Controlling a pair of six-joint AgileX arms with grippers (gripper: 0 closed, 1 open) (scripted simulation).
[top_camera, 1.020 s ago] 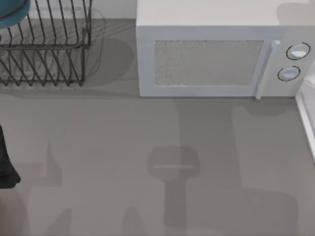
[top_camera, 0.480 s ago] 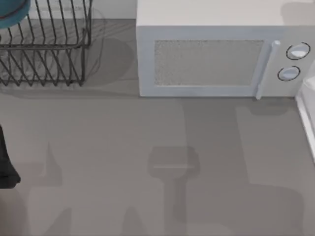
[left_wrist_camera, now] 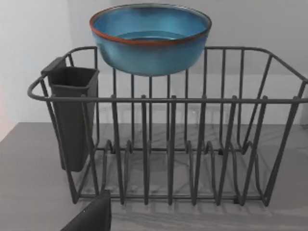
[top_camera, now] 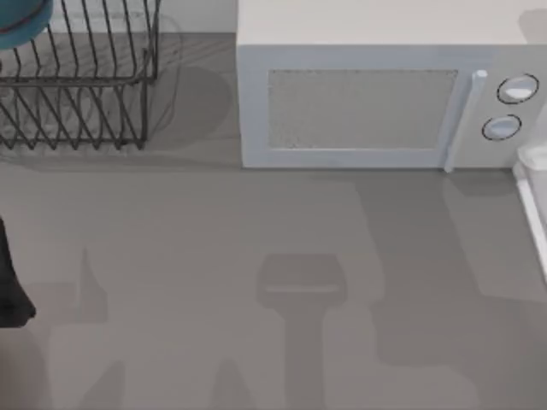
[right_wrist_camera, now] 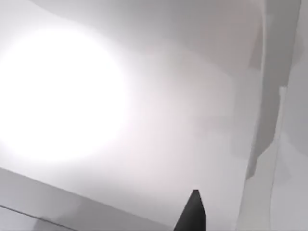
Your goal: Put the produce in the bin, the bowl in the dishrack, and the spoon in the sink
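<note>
Teal-blue bowl (left_wrist_camera: 150, 41), dark wire dishrack (left_wrist_camera: 168, 144)

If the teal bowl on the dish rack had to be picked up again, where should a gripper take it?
Judging from the left wrist view, grip the thin reddish-brown rim of the round teal-blue bowl, coming from above. It sits upright on the top of the dark wire dishrack, mouth open upward, and its curved walls look too wide and sloped for a side pinch.

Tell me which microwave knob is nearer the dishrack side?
On the microwave, the lower knob is slightly nearer the dishrack; the upper knob sits farther right.
</note>
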